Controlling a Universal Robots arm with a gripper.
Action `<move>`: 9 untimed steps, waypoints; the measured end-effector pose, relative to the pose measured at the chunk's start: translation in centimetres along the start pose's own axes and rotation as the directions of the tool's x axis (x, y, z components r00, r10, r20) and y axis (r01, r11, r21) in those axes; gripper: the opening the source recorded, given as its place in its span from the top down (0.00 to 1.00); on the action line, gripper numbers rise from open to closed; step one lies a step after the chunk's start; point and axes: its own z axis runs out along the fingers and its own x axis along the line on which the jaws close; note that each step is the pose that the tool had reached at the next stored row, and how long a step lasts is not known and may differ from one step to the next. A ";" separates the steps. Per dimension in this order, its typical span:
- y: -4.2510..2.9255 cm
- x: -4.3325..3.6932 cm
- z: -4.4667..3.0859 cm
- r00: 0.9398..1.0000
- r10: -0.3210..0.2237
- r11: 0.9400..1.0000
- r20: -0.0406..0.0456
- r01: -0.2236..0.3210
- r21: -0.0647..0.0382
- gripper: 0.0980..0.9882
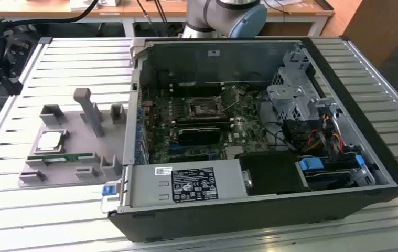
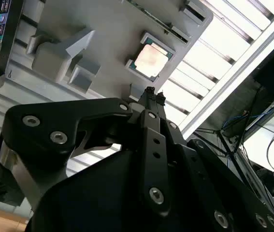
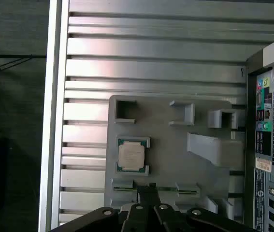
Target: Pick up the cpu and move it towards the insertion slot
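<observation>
the gripper (image 3: 147, 187), closed on nothing, hung above the tray (image 3: 175, 159). the cpu (image 3: 130, 155) lay flat on it well below the gripper's tip, not touching. the slot (image 1: 204, 109) sat well apart, inside the case (image 1: 219, 52).

Robotics lab: slotted aluminium bench (image 1: 79, 58), opened computer (image 1: 206, 126)

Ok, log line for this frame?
cpu: on grey tray, untouched | end effector: shut, empty, high above cpu | insertion slot: inside open case

An open computer case (image 1: 255, 215) lies on the slatted bench (image 1: 66, 58); beside it, a grey holder plate (image 1: 69, 122) carries a green memory stick (image 1: 58, 157).
</observation>
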 end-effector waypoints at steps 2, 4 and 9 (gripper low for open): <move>0.00 0.00 0.00 1.000 0.000 1.000 0.000 0.000 0.000 0.99; 0.00 0.01 0.05 1.000 0.000 1.000 0.000 0.000 0.000 0.99; -0.04 0.21 0.47 1.000 0.000 1.000 0.000 0.000 0.000 0.99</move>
